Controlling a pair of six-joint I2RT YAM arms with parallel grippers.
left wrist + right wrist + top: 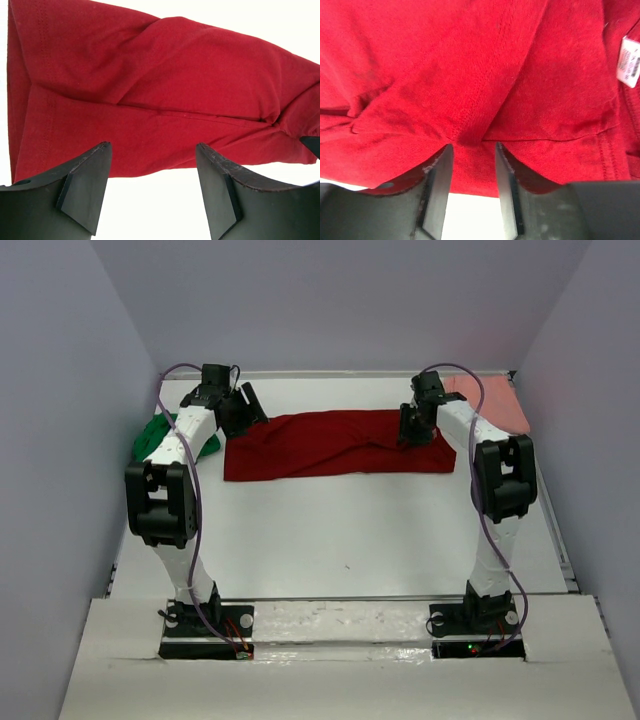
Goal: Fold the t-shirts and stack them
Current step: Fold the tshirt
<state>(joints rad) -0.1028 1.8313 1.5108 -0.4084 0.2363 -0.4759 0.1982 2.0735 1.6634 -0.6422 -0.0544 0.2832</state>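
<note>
While the red shirt [335, 443] lay as a long, lengthwise-folded band across the upper middle of the counter [350, 530], the green shirt [160, 435] sat bunched at the upper left and the pink shirt [495, 400] lay at the upper right. The left end effector [245, 408] hovered at the band's left end, jaws wide apart and empty. The right end effector [472, 146] stood over the right end, jaws parted narrowly with a pucker of cloth at their tips, apparently not clamped. The step in hand appeared to be folding the red shirt. The next move likely called for gripping one short end and carrying it across to halve the band.
</note>
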